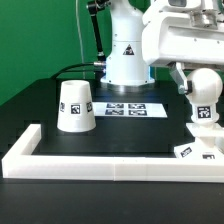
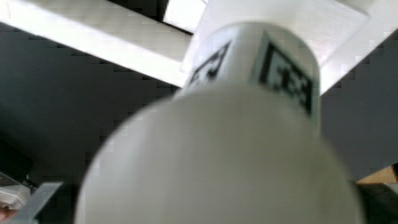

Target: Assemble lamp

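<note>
Robotics lab bench, not a home or shop. Evidence: white robot arm (image 1: 125, 50) bolted at the back of a black table (image 1: 40, 100), with a black-and-white warning triangle sticker (image 1: 127, 47) on its base and dark cables (image 1: 97, 35) running up behind it. Plain green backdrop (image 1: 30, 40) at the exterior view's left, studio-style. The marker board (image 1: 133, 108) lies flat by the arm's foot. A white rail border (image 1: 100, 165) fences the work area. Loose white plastic parts carry black-and-white square tags for tracking: shade (image 1: 77, 106), bulb (image 1: 205, 112). Wrist view shows the same tags close up and blurred. No household clutter look; bare, staged test setup.
</note>
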`<state>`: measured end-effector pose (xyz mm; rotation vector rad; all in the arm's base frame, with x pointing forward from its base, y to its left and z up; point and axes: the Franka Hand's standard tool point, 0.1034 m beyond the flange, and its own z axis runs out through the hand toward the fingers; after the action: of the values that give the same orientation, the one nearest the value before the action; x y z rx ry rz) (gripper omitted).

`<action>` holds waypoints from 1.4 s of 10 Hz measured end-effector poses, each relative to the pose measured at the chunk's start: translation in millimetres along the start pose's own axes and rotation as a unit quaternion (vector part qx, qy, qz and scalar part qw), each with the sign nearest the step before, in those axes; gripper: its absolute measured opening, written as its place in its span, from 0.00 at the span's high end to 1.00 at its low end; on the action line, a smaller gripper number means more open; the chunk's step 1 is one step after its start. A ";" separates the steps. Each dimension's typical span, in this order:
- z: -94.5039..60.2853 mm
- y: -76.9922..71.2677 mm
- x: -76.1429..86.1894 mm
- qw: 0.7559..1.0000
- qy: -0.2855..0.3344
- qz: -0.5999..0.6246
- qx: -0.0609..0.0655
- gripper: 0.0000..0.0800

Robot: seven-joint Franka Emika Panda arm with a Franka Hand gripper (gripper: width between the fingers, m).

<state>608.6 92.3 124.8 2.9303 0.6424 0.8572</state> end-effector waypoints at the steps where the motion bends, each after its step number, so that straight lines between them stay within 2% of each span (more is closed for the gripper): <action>1: -1.9 0.0 0.6 1.000 -0.004 0.000 0.002 0.13; 6: -10.3 0.8 6.7 1.000 -0.007 -0.001 0.004 0.13; 9: -24.4 7.5 14.0 1.000 -0.010 -0.002 0.005 0.13; 12: -25.0 9.3 14.2 1.000 -0.022 0.000 0.009 0.13; 13: -23.4 6.1 10.8 0.999 -0.037 0.002 0.017 0.13; 14: -22.3 -1.8 7.8 0.996 -0.084 0.012 0.038 0.13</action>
<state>602.3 94.9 147.4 3.0396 0.6421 0.5931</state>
